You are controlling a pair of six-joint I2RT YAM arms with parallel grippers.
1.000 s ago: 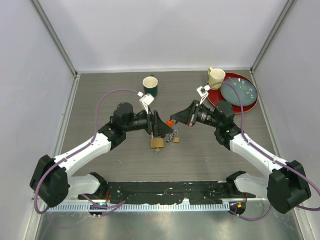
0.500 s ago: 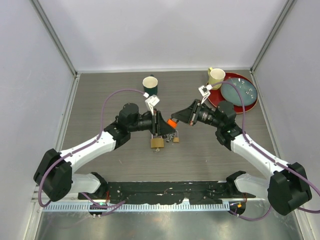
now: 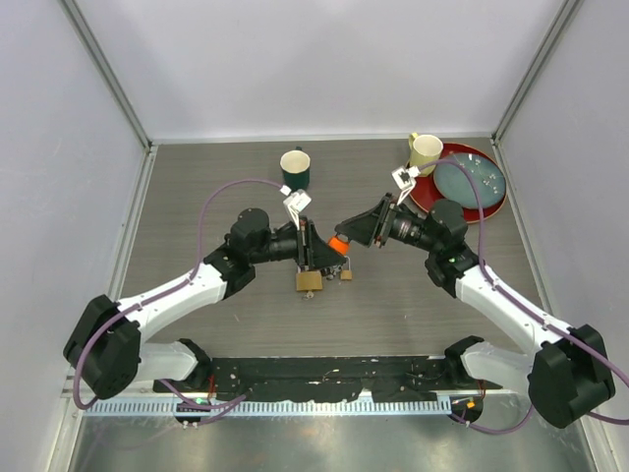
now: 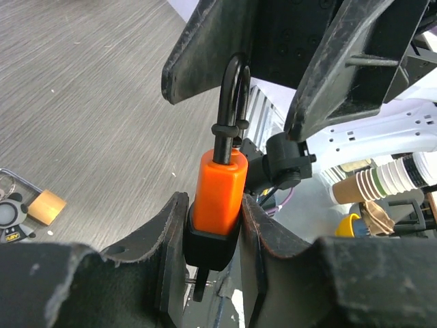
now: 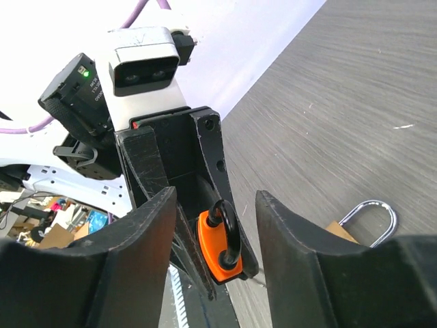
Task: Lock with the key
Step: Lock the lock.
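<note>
A: Where is the orange padlock now?
B: Held off the table, between the two arms, near the brass padlock lying there. The body is clamped by the left gripper, one finger pressed on each side. The black shackle is pointed toward the right arm.
A: Changed from a second ago?
B: Yes. It was then pinched at the tip of the right gripper, with the left gripper spread wide beside it. The left jaws were brought in around the body half a second ago and have been kept narrow on it since. The right jaws were released only in the last instant.
A: Right gripper now?
B: Parted. Its fingers are seen on either side of the shackle with gaps showing; nothing is held by it.
A: Was the padlock shifted?
B: Hardly at all in the top view. The left arm has been moved in toward the centre; the right arm is much where it was.
A: The key?
B: A black piece is seen sticking out under the orange body in the left wrist view. Whether it is a key cannot be told. A bunch of keys is lying on the table just beside a small brass padlock.
A: Shackle latched?
B: Cannot be told.
</note>
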